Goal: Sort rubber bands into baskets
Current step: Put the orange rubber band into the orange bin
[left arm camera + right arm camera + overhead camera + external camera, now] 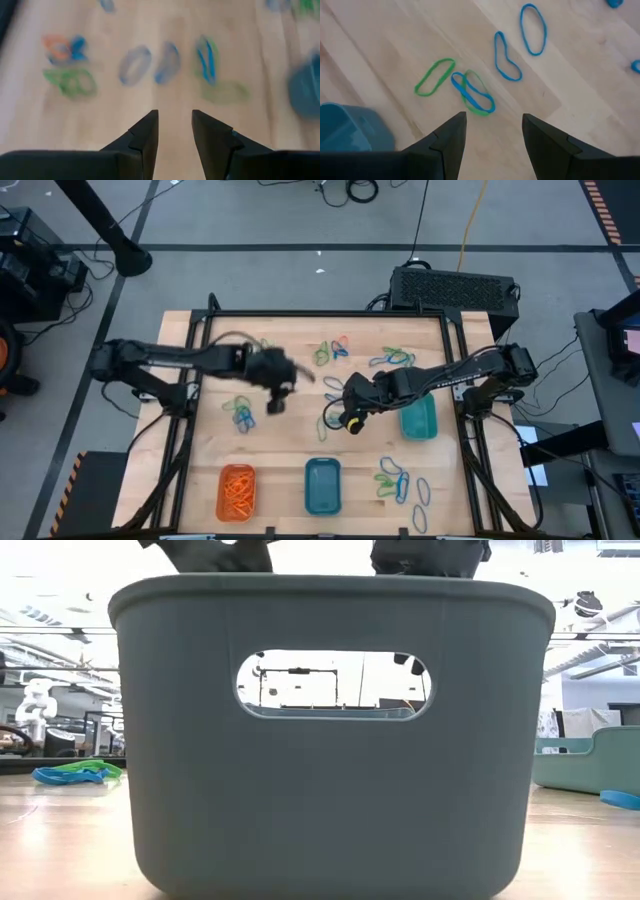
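Note:
On the wooden table, rubber bands lie in loose groups: blue and green ones (241, 412) near my left gripper (275, 404), mixed ones (330, 352) farther back, and blue and green ones (472, 94) just ahead of my right gripper (494, 125). The orange basket (237, 491) holds orange bands. The blue basket (322, 485) stands beside it at the near edge, and the teal-green basket (419, 418) is to the right. Both grippers hang above the table's middle, open, with nothing between their fingers. My left gripper (175, 125) looks on blurred bands (135, 65).
In the low view a basket's wall (330, 740) with a handle slot fills most of the picture; bands (75, 772) lie to its left. More bands (400, 482) lie at the near right. A black box (452, 288) stands behind the table's far edge.

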`<state>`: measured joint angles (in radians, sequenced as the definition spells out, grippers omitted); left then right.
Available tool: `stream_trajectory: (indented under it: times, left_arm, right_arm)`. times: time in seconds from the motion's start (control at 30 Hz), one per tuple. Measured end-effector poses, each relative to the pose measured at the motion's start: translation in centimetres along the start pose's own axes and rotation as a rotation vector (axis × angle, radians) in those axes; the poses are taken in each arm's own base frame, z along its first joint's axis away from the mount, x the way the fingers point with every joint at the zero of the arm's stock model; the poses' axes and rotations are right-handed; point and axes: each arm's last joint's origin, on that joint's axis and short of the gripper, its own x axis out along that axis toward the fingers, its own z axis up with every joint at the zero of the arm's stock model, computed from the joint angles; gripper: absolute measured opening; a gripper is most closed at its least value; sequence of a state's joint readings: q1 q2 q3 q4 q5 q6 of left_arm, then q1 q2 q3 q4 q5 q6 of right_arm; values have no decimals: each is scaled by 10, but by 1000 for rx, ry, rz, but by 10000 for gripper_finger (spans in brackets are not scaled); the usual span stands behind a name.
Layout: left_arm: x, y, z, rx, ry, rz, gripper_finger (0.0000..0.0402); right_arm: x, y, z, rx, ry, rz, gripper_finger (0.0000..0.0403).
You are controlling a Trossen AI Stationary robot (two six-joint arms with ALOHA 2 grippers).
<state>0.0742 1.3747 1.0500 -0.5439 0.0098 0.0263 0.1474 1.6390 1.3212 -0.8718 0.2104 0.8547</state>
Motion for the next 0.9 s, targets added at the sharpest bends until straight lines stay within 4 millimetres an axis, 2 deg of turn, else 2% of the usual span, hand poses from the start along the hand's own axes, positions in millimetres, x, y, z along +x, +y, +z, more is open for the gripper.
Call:
stream_trajectory:
  times: [0.13,0.3,0.47,0.57,0.7,0.9]
  left_arm:
    - [19,35,11,-69,-108,33,125]
    - [56,68,15,-101,-189,21,125]
    - [107,99,14,-200,-118,23,125]
    - [129,118,29,-320,-89,40,125]
    - [142,140,54,-485,-29,138,125]
    - [151,161,73,-677,58,202,125]
  right_arm:
    - [2,-10,3,40,27,-46,185]
    - [-1,-29,0,58,131,-175,185]
    - [-3,-49,8,-37,186,-229,185]
    - [1,-65,22,-131,198,-239,185]
    - [4,-95,43,-206,222,-248,185]
    - [-12,-135,71,-246,96,-212,185]
